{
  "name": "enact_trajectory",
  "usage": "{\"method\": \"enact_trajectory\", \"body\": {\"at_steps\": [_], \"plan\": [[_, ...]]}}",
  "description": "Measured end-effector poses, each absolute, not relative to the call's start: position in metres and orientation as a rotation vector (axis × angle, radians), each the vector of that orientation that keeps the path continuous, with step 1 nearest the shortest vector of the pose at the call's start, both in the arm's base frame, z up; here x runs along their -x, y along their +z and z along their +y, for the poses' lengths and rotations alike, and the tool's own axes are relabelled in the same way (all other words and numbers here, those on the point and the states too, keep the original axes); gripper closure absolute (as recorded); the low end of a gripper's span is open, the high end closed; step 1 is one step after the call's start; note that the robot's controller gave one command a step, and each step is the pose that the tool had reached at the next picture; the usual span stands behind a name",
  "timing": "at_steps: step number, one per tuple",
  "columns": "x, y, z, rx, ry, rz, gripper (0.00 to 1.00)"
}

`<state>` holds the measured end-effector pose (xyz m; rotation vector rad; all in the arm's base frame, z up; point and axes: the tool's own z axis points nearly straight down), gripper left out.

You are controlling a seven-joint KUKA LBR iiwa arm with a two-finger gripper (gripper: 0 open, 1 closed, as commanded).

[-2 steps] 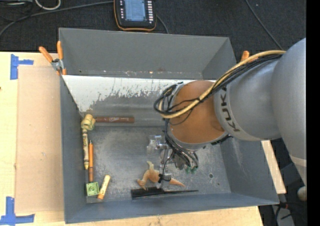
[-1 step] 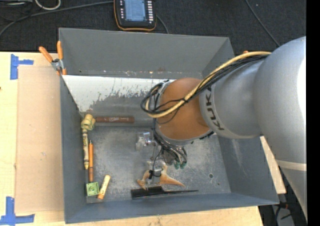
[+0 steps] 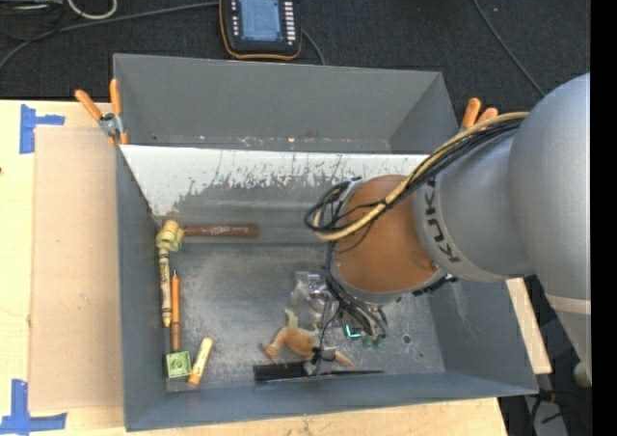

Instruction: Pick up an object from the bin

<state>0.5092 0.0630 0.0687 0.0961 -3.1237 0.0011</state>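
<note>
Tan figurine (image 3: 289, 340), small, animal-shaped, low on bin (image 3: 241, 116) floor near front wall, just beside gripper (image 3: 331, 333), on its left in view. Gripper opening hidden under orange wrist cover (image 3: 381, 241): cannot tell wide or narrow, nothing seen held. Probably light, stiff plastic; smooth, knobbly outline, so likely to twist or slip. Best taken across narrow body, not by limbs. Floor flat grey metal, hard, scuffed. Room tight: black flat strip (image 3: 308, 373) just in front, clear shiny piece (image 3: 308, 286) just behind, front wall near. Crayons (image 3: 170, 294), green block (image 3: 177, 365) well apart at left.
</note>
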Motion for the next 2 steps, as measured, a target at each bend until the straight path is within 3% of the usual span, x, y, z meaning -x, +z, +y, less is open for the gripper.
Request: {"method": "enact_trajectory", "body": {"at_steps": [1, 2], "plan": [[-0.5102, 0.0689, 0.0644, -0.098, -0.001, -3.127, 1.0], [-0.5101, 0.069, 0.0644, -0.097, -0.001, -3.127, 1.0]]}}
